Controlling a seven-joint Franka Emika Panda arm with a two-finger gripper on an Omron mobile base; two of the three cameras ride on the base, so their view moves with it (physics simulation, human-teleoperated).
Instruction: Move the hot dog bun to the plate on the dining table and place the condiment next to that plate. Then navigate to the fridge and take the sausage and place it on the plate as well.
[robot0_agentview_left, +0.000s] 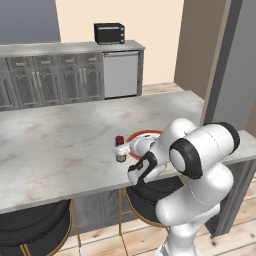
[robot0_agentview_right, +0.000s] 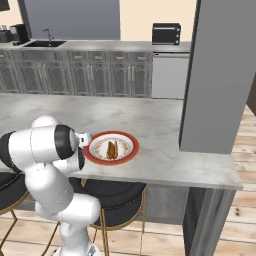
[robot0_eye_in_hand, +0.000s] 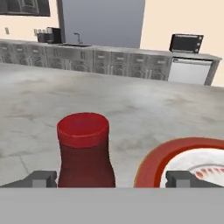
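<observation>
No readable text, brand, number or sign anywhere. Condiment beside the plate: red cap and dark body turned this way, blank, no lettering to make out.

You see a pale grey marbled, matt dining table top, a glossy red-rimmed ceramic-looking plate, and a smooth plastic-looking dark red bottle.
</observation>
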